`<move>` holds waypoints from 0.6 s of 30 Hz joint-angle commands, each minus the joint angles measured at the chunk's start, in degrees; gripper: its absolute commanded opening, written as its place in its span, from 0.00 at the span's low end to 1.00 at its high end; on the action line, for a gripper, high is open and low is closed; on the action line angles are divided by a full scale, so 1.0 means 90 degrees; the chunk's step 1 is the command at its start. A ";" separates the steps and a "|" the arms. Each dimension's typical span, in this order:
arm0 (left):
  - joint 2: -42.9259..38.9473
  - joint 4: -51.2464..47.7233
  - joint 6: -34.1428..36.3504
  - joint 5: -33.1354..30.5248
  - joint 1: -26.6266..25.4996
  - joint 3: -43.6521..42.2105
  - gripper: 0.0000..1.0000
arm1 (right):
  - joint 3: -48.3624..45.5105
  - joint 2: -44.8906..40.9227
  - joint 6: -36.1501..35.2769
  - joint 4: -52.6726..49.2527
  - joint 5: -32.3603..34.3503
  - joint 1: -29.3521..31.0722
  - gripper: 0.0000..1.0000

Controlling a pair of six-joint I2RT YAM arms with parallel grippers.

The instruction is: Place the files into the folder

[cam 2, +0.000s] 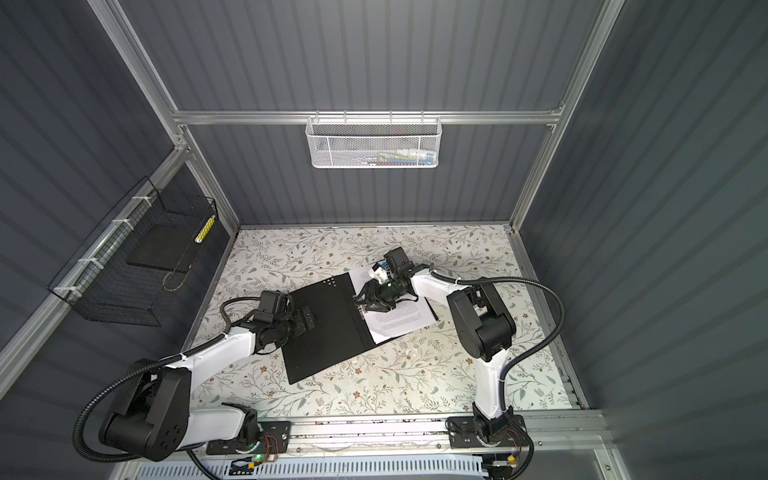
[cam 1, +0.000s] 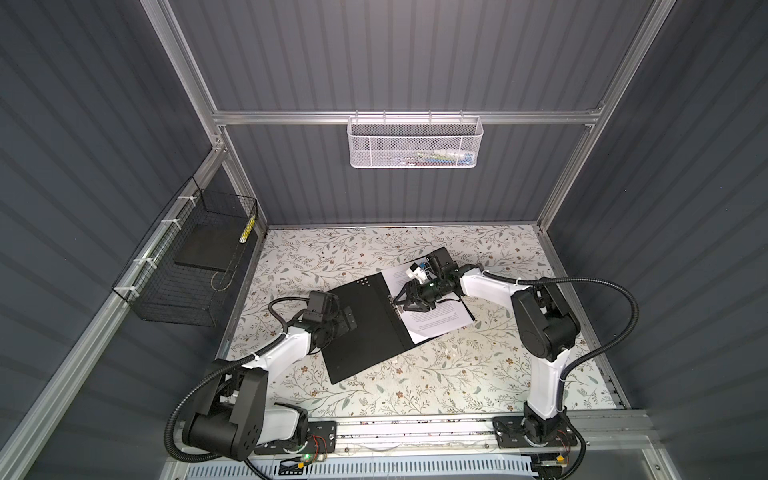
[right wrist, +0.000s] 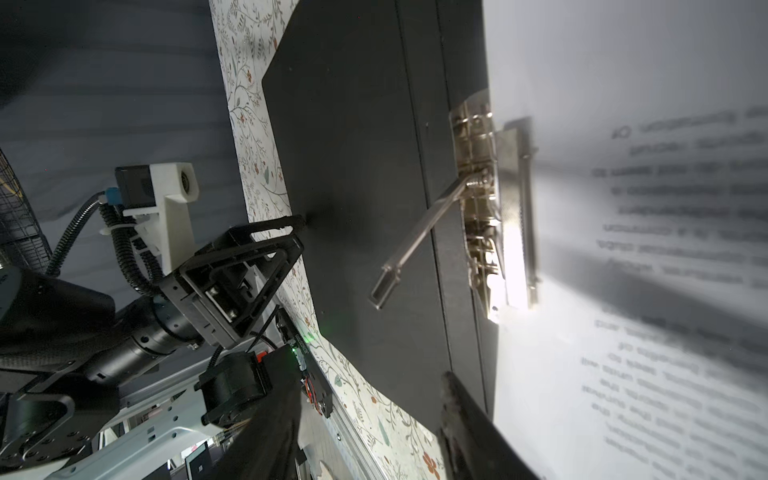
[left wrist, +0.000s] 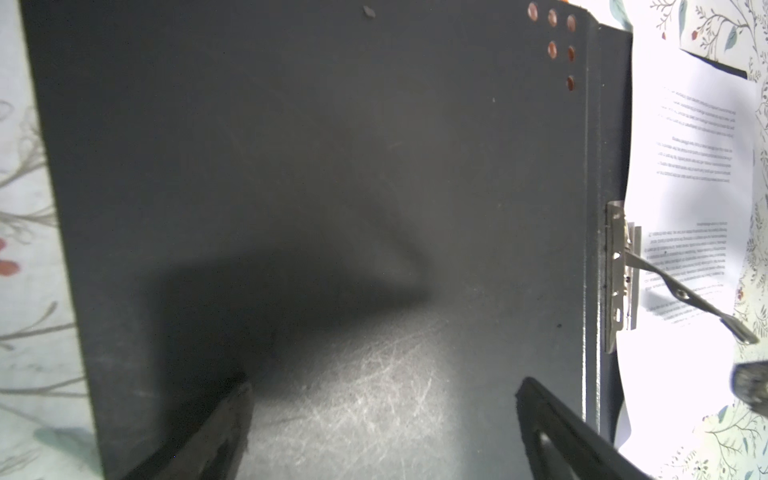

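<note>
1. Your left arm reaches low and forward from its base, with the elbow folded back and the wrist tilted steeply downward. The left gripper (cam 1: 347, 321) points at the open folder (cam 1: 370, 332).
2. Its fingers (left wrist: 232, 415) stand wide apart and hold nothing. The black inner cover lies directly under and in front of them, and in the right wrist view the fingertips are at the cover's outer edge.
3. Your right arm rises from its base, bends at the elbow and reaches inward across the files (cam 1: 440, 320). The right gripper (cam 1: 401, 306) is tilted downward.
4. Its fingers (right wrist: 469, 428) stand partly apart with nothing between them. The metal clip (right wrist: 478, 199) is just ahead of the fingertips, and its lever (right wrist: 415, 237) is raised toward them.
5. The files lie on the folder's right half, beneath the right fingers, with one edge at the clip. I cannot tell whether the clip presses on them.
6. The folder lies flat and open on the floral table (cam 1: 457, 374), between your two grippers.
</note>
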 commanded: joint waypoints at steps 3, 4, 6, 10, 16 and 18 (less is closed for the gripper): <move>0.0080 -0.0047 -0.0136 0.0160 0.0031 -0.0294 1.00 | 0.0240 0.0235 0.0405 0.0512 -0.0242 -0.0005 0.52; 0.0078 -0.0037 -0.0153 0.0160 0.0030 -0.0329 1.00 | 0.0279 0.0294 0.0424 0.0513 -0.0254 -0.0004 0.52; 0.0087 -0.0055 -0.0207 0.0150 0.0030 -0.0368 1.00 | 0.0365 0.0443 0.0480 0.0520 -0.0313 -0.0001 0.52; 0.0051 -0.0050 -0.0294 0.0140 0.0030 -0.0486 1.00 | 0.0400 0.0570 0.0437 0.0516 -0.0140 -0.0003 0.52; 0.0058 -0.0065 -0.0337 0.0096 0.0031 -0.0578 1.00 | 0.0617 0.0807 0.0490 0.0600 -0.0148 -0.0003 0.51; 0.0096 -0.0088 -0.0346 0.0067 0.0030 -0.0578 1.00 | 0.0725 0.0886 0.0442 0.0528 -0.0114 -0.0003 0.48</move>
